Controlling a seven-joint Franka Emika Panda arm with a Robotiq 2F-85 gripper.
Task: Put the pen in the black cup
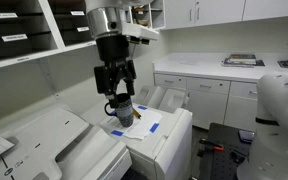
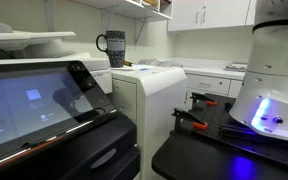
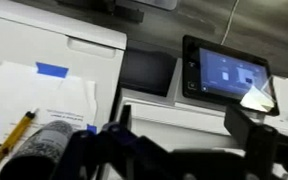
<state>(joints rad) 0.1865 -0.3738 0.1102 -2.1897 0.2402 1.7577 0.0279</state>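
Note:
The black cup (image 1: 123, 114) stands upright on the white printer top (image 1: 164, 135), and it shows in both exterior views (image 2: 112, 48). In the wrist view the cup (image 3: 46, 150) is at the lower left, with pale markings on its side. The pen (image 3: 12, 140), a thin yellowish stick, lies flat on a sheet of paper just beside the cup. My gripper (image 1: 116, 90) hangs just above the cup, slightly to its left. In the wrist view the gripper (image 3: 179, 140) is open and empty. I can make out the pen in the first exterior view.
The paper (image 3: 44, 95) is held down with blue tape (image 3: 52, 72). A copier with a lit touchscreen (image 3: 229, 72) stands beside the printer. Shelves (image 1: 24, 35) hang behind the arm, and a counter with cabinets (image 1: 209, 75) runs along the wall.

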